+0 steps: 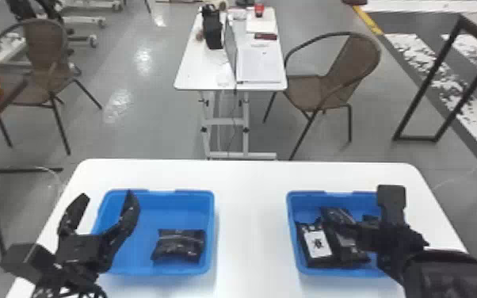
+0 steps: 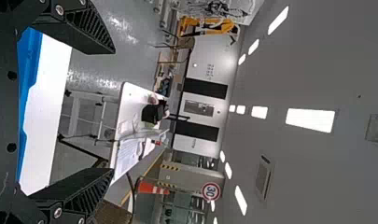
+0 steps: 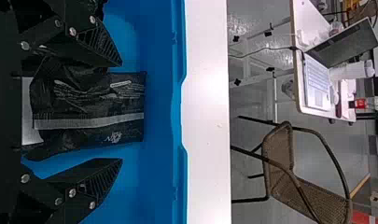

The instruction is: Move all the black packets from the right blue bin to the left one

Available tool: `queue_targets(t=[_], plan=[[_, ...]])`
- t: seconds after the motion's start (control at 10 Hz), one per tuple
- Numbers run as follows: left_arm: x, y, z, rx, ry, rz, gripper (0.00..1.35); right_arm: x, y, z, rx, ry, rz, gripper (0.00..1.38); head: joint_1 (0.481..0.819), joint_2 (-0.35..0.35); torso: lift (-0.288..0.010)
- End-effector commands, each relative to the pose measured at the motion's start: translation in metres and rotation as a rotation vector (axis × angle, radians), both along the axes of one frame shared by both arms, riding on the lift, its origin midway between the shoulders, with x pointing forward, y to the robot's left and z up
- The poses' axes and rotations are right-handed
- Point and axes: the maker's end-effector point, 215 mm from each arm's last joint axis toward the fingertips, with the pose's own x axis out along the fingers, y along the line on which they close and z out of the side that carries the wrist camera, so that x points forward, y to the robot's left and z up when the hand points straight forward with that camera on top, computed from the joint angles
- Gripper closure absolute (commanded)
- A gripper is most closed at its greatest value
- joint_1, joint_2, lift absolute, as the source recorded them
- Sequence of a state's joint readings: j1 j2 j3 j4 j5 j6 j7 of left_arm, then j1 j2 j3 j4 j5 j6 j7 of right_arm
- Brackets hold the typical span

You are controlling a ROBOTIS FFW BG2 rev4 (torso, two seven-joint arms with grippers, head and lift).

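In the head view my left gripper [image 1: 105, 210] stands open over the left side of the left blue bin [image 1: 178, 271], which holds one black packet [image 1: 180, 245]. My right gripper [image 1: 362, 228] is over the right blue bin [image 1: 294, 232], among several black packets [image 1: 338, 216], one with a white label [image 1: 317, 243]. The right wrist view has my right gripper [image 3: 121, 112] open, its fingers on either side of a black packet [image 3: 91, 105] inside the bin. In the left wrist view my left gripper [image 2: 113, 112] is open with nothing between its fingers.
Both bins stand on a white table [image 1: 249, 222], with a bare strip of tabletop between them. Farther back are a second white table [image 1: 202, 71] with a laptop [image 1: 257, 65], and wicker chairs [image 1: 352, 59] on the floor.
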State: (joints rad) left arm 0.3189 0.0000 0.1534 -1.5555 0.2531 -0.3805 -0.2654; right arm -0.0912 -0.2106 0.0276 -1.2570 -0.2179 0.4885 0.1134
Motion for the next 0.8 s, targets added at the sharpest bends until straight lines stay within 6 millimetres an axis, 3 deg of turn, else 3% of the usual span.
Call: queue_targets(t=[0.0,0.2,0.3,0.5,0.7], plan=[[0.0,-0.001,-0.001,-0.003,0.002,0.0,0.13,-0.002,0.003,-0.012,0.012,0.036,0.001,0.33,0.695,-0.005,0.0],[0.0,0.0,-0.001,-0.002,0.002,0.002,0.13,-0.005,0.01,-0.02,0.01,0.052,0.014,0.38,0.695,0.0,0.0],[-0.001,0.0,-0.001,-0.002,0.003,0.002,0.13,-0.004,0.011,-0.021,0.007,0.057,0.014,0.51,0.695,0.003,0.0],[0.0,0.0,-0.001,-0.002,0.002,0.002,0.13,-0.001,0.015,-0.019,0.005,0.037,0.024,1.15,0.695,0.007,0.0],[-0.001,0.001,-0.003,-0.004,0.005,0.003,0.13,-0.006,0.014,-0.012,0.003,0.005,-0.005,1.18,0.695,0.01,0.0]])
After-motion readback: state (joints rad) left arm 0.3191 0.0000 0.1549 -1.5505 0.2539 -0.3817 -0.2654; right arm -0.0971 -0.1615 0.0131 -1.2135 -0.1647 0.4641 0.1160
